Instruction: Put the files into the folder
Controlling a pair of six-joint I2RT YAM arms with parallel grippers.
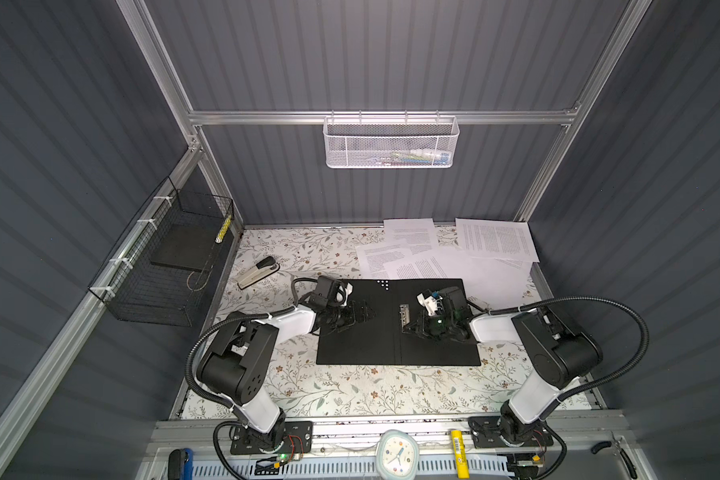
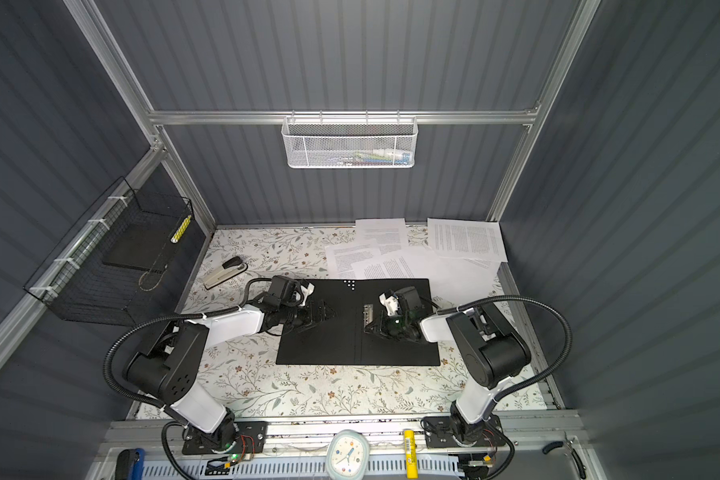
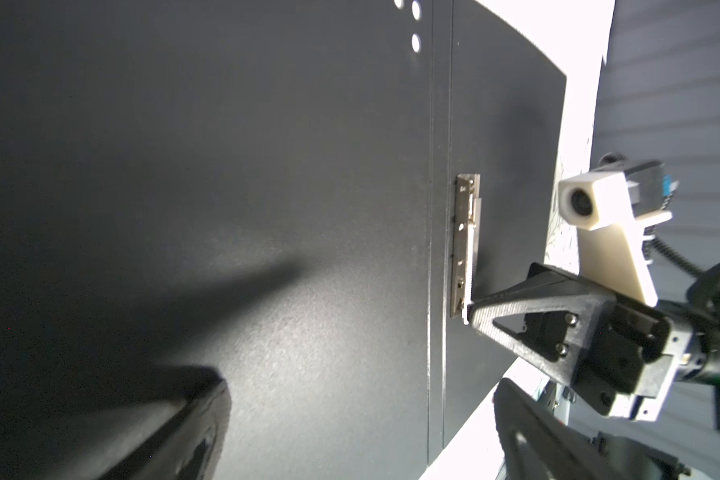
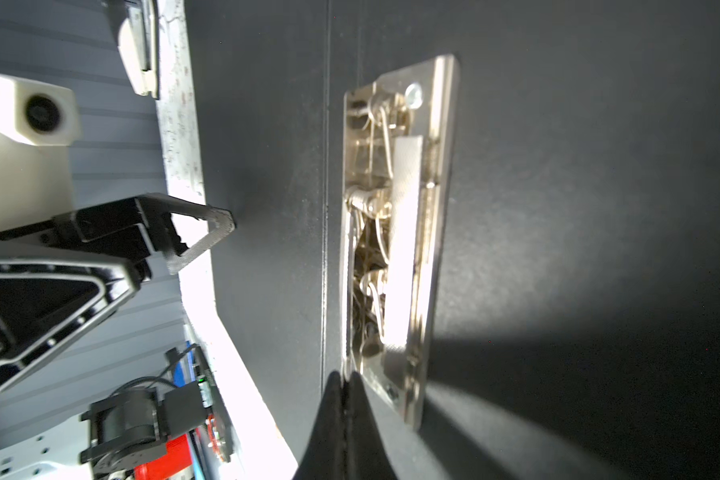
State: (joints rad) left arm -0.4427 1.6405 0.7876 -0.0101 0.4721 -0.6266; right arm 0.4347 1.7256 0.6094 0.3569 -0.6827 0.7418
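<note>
Grey ribbed walls on an aluminium frame enclose a floral-patterned table (image 1: pixel 350 395). A white mesh basket (image 1: pixel 391 145) hangs on the back rail.

On the left wall hangs a black wire basket (image 1: pixel 142 299). A stapler (image 1: pixel 257 272) lies on the table near it, well apart from the work.

The left gripper (image 1: pixel 360 313) is over the left leaf of the folder (image 1: pixel 362 345), jaws spread wide and holding nothing.

The folder lies open and flat at mid-table, black inside facing up. Its metal clip (image 4: pixel 395 232) sits just right of the spine.

The right gripper (image 4: pixel 346 378) is over the right leaf, jaws pressed together, tips touching the near end of the clip. Whether they pinch any part of it cannot be told.

The files (image 1: pixel 495 243) lie fanned and overlapping at the back right, behind the folder and apart from both grippers. The folder's far edge covers the nearest sheets. Both grippers and their wrists stand over the folder's open leaves.
</note>
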